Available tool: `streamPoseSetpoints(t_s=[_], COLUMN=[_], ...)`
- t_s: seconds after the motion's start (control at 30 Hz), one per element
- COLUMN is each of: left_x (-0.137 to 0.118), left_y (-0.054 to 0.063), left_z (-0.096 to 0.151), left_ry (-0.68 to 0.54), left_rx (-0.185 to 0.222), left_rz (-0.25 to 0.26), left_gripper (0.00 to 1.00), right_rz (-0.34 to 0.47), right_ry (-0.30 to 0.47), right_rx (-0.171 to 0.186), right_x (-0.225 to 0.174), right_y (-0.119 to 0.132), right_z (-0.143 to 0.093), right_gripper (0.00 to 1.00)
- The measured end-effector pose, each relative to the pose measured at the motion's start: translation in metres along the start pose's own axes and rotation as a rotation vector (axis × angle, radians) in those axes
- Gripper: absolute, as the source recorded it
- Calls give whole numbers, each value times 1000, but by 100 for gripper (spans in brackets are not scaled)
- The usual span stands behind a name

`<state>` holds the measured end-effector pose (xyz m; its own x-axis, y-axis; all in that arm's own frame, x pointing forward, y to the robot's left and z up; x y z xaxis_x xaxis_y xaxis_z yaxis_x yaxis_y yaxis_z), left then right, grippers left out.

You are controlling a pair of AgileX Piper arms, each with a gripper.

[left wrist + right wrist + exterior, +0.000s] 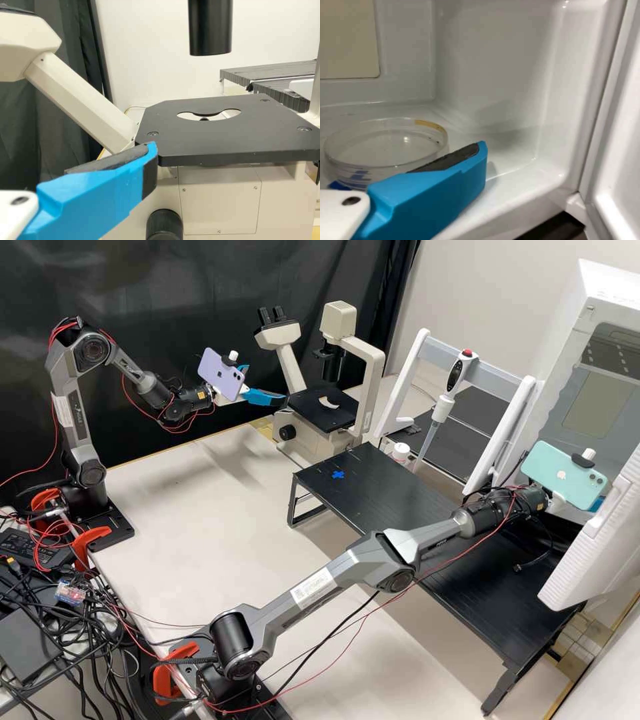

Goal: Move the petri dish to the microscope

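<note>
Pickup step in hand, tbh. Petri dish (382,145) is seen on white chamber's floor (512,175), right gripper (427,195) spread beside it. Rim needs to be straddled, pinched next. Left gripper (267,383) parted near microscope stage (310,407).

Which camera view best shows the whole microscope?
The high view: it takes in the microscope from eyepieces and lamp housing down to its stage. The left wrist view gives a closer look at parts: stage, curved opening and round black knob.

petri dish (385,157) in cabinet (500,75), microscope (311,401) left of pipette (442,409)
</note>
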<state>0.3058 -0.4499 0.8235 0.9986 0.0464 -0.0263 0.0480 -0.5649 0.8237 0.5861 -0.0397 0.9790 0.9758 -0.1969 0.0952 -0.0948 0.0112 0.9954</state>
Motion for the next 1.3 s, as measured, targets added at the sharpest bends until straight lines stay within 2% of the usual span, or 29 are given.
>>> streamPoseSetpoints(t_s=[0.1,0.27,0.57,0.7,0.9,1.3], left_x=[0,0,0,0,0,0], left_y=[0,0,0,0,0,0], left_z=[0,0,0,0,0,0], left_ry=[0,0,0,0,0,0], left_rx=[0,0,0,0,0,0], left_rz=[0,0,0,0,0,0], left_gripper=[100,100,100,100,100,100], right_rz=[-5,-17,-23,-23,-27,-56], right_ry=[0,-2,-7,-6,-7,-10], right_rx=[-12,13,16,7,22,20], right_x=[0,1,1,1,1,-1], right_y=[0,-3,-5,-5,-3,2], right_z=[0,2,4,4,6,9], right_gripper=[0,0,0,0,0,0])
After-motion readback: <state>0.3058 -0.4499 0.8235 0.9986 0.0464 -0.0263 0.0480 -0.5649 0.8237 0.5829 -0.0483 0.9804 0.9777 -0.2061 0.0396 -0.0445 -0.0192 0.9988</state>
